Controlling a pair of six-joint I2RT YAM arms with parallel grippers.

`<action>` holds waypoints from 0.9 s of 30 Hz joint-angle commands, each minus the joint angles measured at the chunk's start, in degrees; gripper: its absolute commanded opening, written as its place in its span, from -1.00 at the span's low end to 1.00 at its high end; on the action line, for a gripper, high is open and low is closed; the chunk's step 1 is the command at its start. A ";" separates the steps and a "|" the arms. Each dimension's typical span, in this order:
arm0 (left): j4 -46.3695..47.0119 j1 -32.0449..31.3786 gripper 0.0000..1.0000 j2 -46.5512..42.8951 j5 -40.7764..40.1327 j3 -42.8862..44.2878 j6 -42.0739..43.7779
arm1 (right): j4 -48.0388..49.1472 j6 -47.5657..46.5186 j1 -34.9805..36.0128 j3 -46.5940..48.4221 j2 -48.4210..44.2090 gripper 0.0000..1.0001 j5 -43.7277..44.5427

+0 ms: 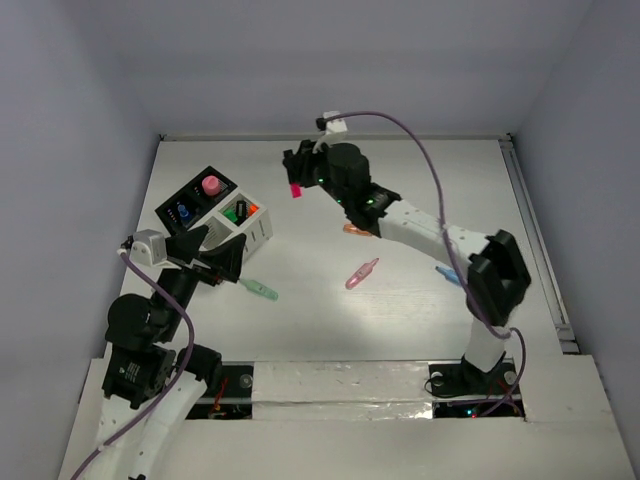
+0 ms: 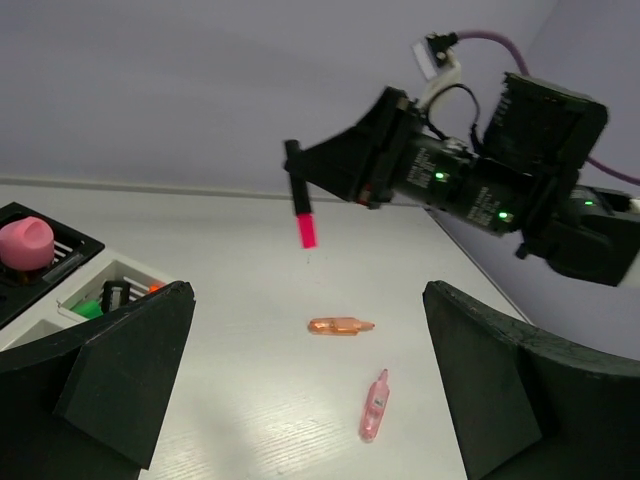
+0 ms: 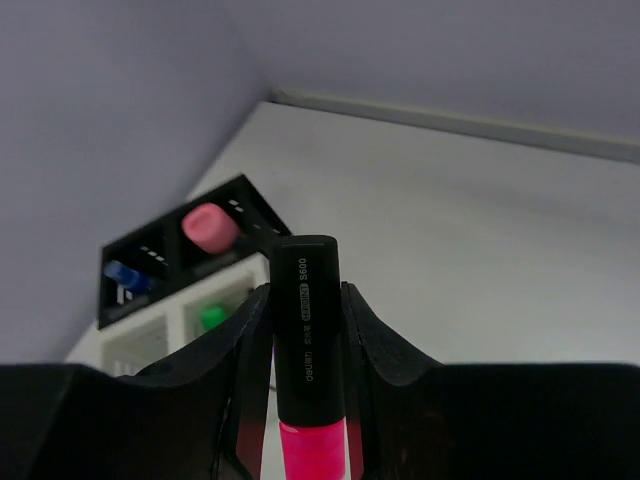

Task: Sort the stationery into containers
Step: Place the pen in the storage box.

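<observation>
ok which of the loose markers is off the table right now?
The black-capped pink highlighter, clamped in the right gripper above the table. The orange pen, translucent pink pen, mint green pen and blue pen lie flat on it.

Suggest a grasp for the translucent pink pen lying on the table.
Best guess: take the pink pen at mid-barrel from straight above. It lies flat, diagonal, with nothing touching it, and tapers to one tip, so close across the wider barrel.
</observation>
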 commanded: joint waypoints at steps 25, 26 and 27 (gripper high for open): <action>1.74 1.51 0.98 1.60 -0.76 0.13 0.22 | 19.46 -7.16 10.24 27.41 32.63 -0.39 -4.98; 1.82 1.51 0.98 1.60 -0.76 0.13 0.22 | 19.72 -7.25 10.24 26.71 31.93 -0.28 -4.90; 1.83 1.51 0.98 1.60 -0.76 0.13 0.13 | 19.64 -7.60 10.24 26.61 31.57 -0.16 -5.07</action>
